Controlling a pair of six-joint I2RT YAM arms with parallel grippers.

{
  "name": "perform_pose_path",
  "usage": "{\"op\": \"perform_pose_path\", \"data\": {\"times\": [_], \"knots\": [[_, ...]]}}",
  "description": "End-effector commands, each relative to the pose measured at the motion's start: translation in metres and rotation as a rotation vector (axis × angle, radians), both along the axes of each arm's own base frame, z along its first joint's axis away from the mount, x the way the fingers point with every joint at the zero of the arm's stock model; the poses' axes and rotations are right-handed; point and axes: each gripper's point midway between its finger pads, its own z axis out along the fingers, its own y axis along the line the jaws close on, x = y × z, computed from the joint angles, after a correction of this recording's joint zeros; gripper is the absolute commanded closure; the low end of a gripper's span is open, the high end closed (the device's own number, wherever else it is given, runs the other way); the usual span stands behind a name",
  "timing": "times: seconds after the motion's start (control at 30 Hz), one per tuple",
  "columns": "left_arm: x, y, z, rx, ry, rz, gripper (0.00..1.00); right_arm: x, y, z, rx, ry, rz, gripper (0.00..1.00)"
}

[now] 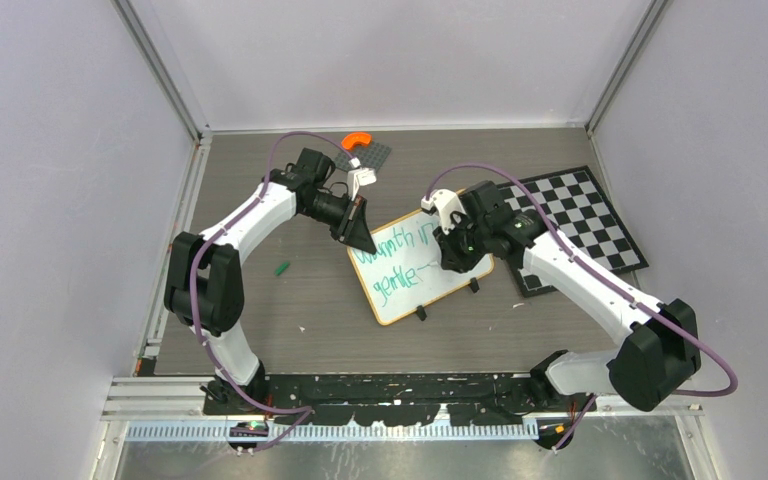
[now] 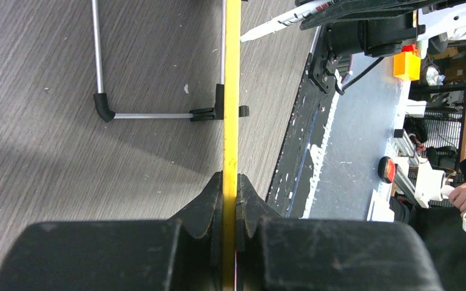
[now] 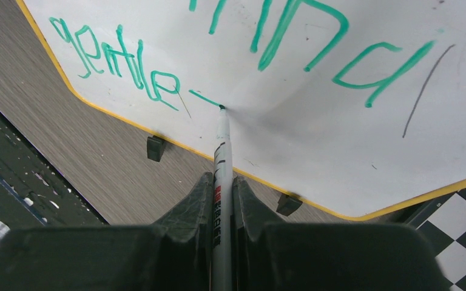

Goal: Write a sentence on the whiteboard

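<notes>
The whiteboard (image 1: 415, 272) lies tilted at the table's middle, with a yellow-orange frame and black clips. Green lettering (image 1: 395, 262) on it reads about "Warmth in a" over "gentle". My left gripper (image 1: 360, 232) is shut on the board's upper left edge; in the left wrist view the yellow frame edge (image 2: 231, 109) runs between the jaws. My right gripper (image 1: 457, 255) is shut on a white marker (image 3: 221, 157). The marker's green tip touches the board right after "gentle" (image 3: 121, 60), at the end of a short green stroke. The whiteboard fills the upper right wrist view (image 3: 291, 139).
A black-and-white checkerboard (image 1: 580, 225) lies right of the whiteboard under the right arm. A green marker cap (image 1: 282, 268) lies on the table left of the board. An orange piece (image 1: 356, 141) on a grey mat sits at the back. The wire stand (image 2: 145, 114) shows behind the board.
</notes>
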Motion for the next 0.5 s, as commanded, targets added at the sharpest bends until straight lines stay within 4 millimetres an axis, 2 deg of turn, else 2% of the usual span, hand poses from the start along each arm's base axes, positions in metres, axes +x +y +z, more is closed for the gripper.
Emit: {"op": "perform_pose_path", "data": {"times": [0.0, 0.13, 0.2, 0.37, 0.47], "knots": [[-0.001, -0.001, 0.011, -0.004, -0.045, -0.005, 1.0, 0.01, 0.01, 0.033, 0.066, -0.079, 0.024, 1.0], [0.0, -0.001, 0.011, -0.001, -0.047, -0.004, 1.0, 0.002, 0.021, 0.043, 0.12, -0.08, 0.075, 1.0], [-0.001, -0.001, 0.011, -0.001, -0.048, -0.005, 1.0, 0.005, 0.023, 0.045, 0.127, -0.089, 0.075, 1.0], [0.0, -0.001, 0.011, 0.002, -0.049, -0.003, 1.0, 0.02, 0.022, 0.038, 0.095, -0.111, 0.035, 1.0], [0.0, -0.001, 0.01, 0.003, -0.051, -0.004, 1.0, 0.02, 0.019, 0.03, 0.078, -0.098, 0.027, 1.0]]}}
